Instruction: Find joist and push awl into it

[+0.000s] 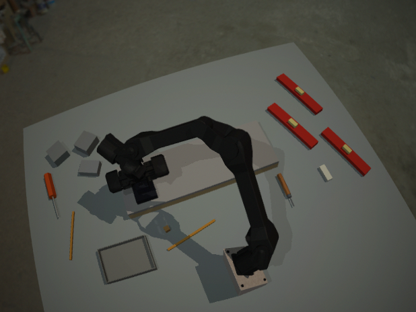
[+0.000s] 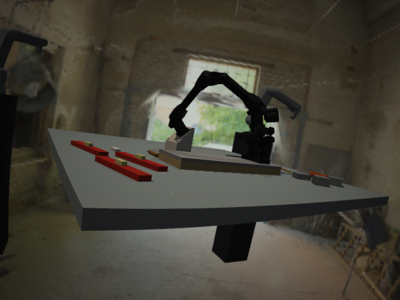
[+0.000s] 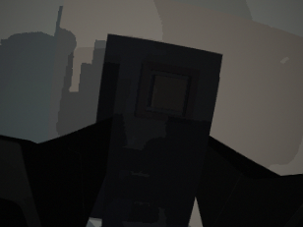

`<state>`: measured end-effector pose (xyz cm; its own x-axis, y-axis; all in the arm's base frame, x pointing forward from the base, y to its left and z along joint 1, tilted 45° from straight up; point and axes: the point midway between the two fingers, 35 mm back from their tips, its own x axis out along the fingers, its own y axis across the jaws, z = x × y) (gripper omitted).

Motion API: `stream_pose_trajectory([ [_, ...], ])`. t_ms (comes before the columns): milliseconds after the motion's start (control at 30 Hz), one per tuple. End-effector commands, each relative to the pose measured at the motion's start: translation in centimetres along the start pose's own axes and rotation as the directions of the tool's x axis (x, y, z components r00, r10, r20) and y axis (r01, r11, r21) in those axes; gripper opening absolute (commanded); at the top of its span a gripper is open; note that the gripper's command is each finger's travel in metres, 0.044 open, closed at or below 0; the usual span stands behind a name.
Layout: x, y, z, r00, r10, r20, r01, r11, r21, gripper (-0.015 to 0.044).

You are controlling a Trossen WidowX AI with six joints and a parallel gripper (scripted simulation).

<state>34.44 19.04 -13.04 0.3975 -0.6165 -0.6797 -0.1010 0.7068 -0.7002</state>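
My gripper point(image 1: 143, 183) point(image 2: 255, 152) point(image 3: 154, 129) is shut on the stud finder point(image 1: 145, 194) point(image 3: 163, 132), a dark flat block with a dull square window near its tip. It holds it face down just over the left end of the grey floor panel point(image 1: 198, 173) point(image 2: 210, 161) point(image 3: 262, 60), close to the panel's front edge. The grey tray point(image 1: 126, 260) lies on the table in front of the panel. A brown-handled pointed tool point(image 1: 284, 185) lies right of the panel. An orange-handled pointed tool point(image 1: 50, 185) lies at the far left. I cannot tell which is the awl.
Three grey blocks point(image 1: 87, 142) sit left of the panel. Two yellow sticks point(image 1: 191, 235) point(image 1: 71, 235) and a small brown cube point(image 1: 167, 228) lie in front of it. Three red levels point(image 1: 292, 125) and a white block point(image 1: 325, 172) lie at the right. The arm's base point(image 1: 252, 280) stands at the front.
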Motion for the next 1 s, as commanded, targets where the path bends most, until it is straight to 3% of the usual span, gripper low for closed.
stream_pose_trajectory([
  [0, -0.1, 1.5, -0.1, 1.0, 0.006, -0.002, -0.006, 1.0, 0.002, 0.0],
  [467, -0.1, 1.1, -0.1, 1.0, 0.006, -0.002, -0.006, 1.0, 0.002, 0.0],
  [967, 0.0, -4.1, -0.1, 1.0, 0.003, -0.003, -0.003, 1.0, 0.001, 0.0],
])
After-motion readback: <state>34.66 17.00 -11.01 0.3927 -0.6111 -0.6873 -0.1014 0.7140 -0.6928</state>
